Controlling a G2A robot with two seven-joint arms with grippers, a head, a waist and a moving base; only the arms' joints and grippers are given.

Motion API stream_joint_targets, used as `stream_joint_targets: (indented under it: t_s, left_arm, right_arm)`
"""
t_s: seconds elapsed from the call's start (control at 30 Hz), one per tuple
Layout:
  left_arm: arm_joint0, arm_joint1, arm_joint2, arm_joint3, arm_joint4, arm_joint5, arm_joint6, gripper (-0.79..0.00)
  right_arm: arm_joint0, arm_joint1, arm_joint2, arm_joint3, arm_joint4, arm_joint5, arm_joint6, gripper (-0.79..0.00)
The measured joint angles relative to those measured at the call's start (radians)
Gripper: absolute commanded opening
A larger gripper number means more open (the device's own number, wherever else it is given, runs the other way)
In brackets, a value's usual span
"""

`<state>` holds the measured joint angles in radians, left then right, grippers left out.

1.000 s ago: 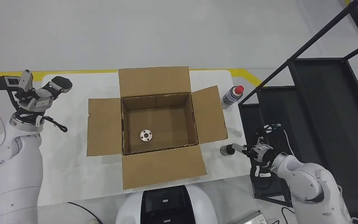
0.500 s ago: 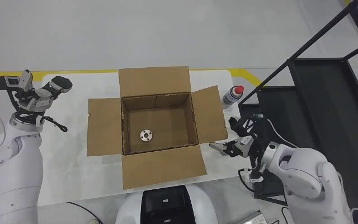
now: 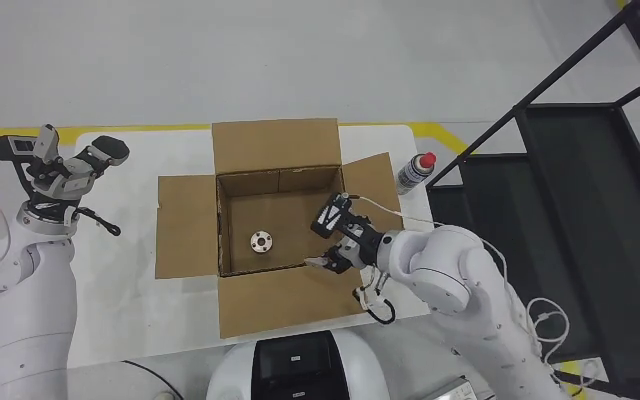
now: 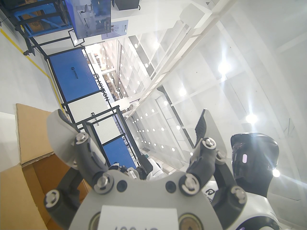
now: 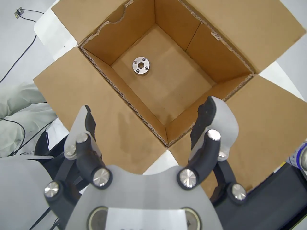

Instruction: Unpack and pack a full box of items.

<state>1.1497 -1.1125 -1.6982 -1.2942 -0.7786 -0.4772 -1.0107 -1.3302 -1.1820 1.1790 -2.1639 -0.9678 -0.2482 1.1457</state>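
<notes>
The right gripper [image 5: 147,107], fingers apart and empty, hangs above a corner of the open brown cardboard box [image 5: 134,32]. Reaching down for the round silver metal flange [image 5: 141,66], it may clip the wall.

The right claw [image 5: 147,107] hangs spread wide over a corner of the open box [image 5: 175,10]; a round metal flange [image 5: 141,66] lies on its floor. Perhaps a can [image 5: 299,155] stands beyond one flap.

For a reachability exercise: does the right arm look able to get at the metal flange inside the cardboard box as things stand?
Probably yes: the right gripper hangs open above a corner of the cardboard box, flaps folded out, and nothing covers the metal flange.
</notes>
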Motion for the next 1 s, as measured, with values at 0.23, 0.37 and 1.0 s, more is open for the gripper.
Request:
stream_joint_targets:
  t_s: [0.23, 0.37, 1.0]
  left_arm:
    - [0.0, 0.0, 0.0, 0.0, 0.0, 0.0, 0.0, 0.0]
    - [0.0, 0.0, 0.0, 0.0, 0.0, 0.0, 0.0, 0.0]
    - [0.0, 0.0, 0.0, 0.0, 0.0, 0.0, 0.0, 0.0]
  right_arm:
    - [0.115, -0.016, -0.08, 0.121, 0.013, 0.064, 0.005, 0.0]
    - [0.113, -0.016, -0.079, 0.118, 0.013, 0.062, 0.005, 0.0]
    - [0.113, -0.016, -0.079, 0.118, 0.013, 0.062, 0.005, 0.0]
